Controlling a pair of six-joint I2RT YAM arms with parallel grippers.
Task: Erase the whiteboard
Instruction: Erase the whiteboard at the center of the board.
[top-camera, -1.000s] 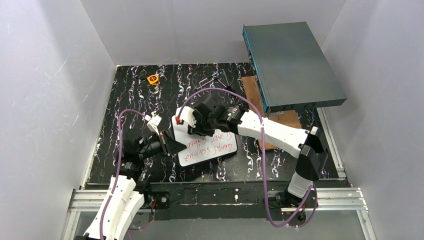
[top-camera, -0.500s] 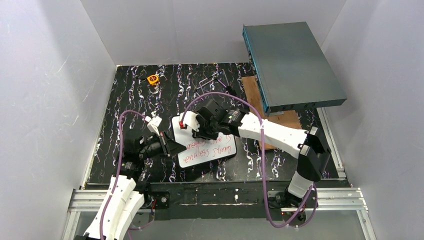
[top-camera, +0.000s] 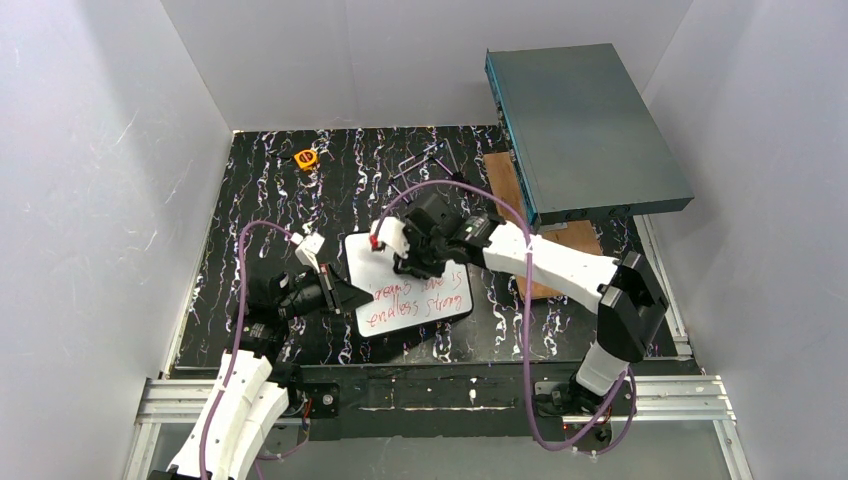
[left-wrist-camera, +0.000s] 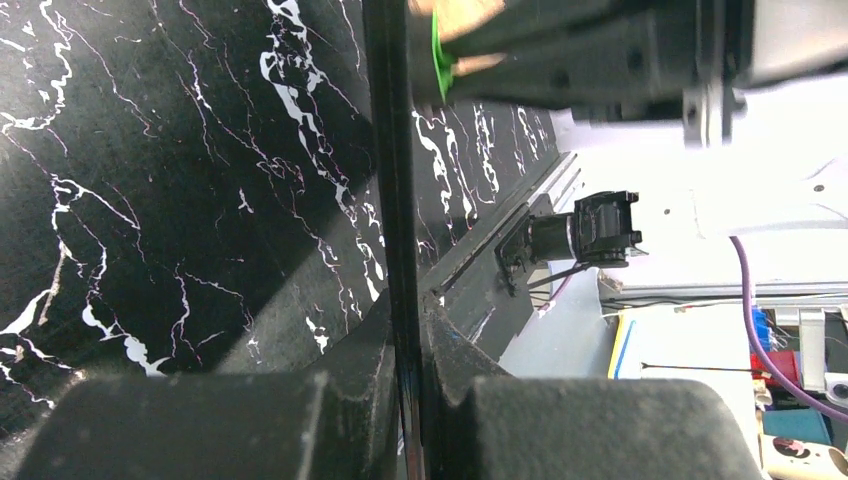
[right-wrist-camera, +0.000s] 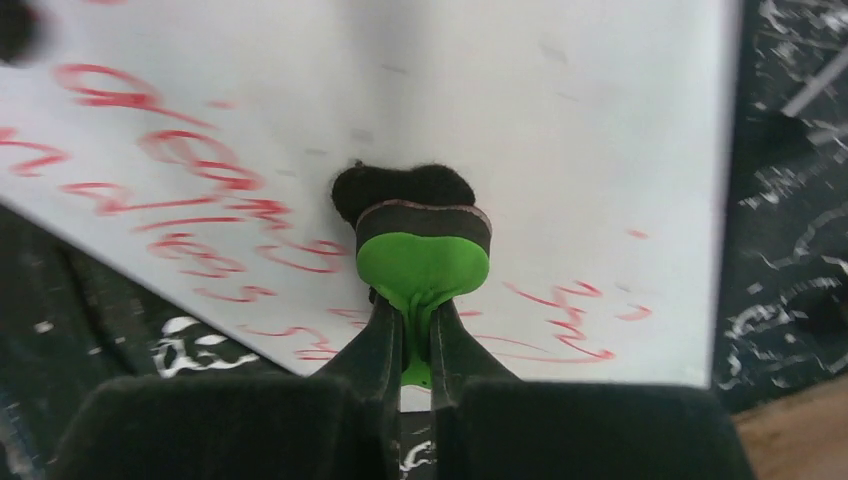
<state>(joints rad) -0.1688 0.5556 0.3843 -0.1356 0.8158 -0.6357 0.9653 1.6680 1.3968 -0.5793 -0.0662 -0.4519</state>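
The whiteboard (top-camera: 412, 302) lies tilted near the table's front, with red handwriting on its lower half and a blank upper-left part. My left gripper (top-camera: 343, 293) is shut on its left edge. In the left wrist view that edge is a thin black strip (left-wrist-camera: 392, 200) running up from between the pinched jaws of the left gripper (left-wrist-camera: 408, 330). My right gripper (top-camera: 417, 262) is shut on a green eraser (right-wrist-camera: 422, 258). The eraser's black felt (right-wrist-camera: 400, 188) presses on the whiteboard (right-wrist-camera: 560, 120) just above the red writing.
A large grey-teal metal box (top-camera: 580, 130) stands at the back right, over a brown wooden board (top-camera: 565, 240). An orange tape measure (top-camera: 306, 158) and some thin metal rods (top-camera: 430, 160) lie at the back of the black marbled table. White walls enclose the sides.
My right gripper has slid to the right across the board's upper part with the eraser. The left gripper has kept its hold and has not moved.
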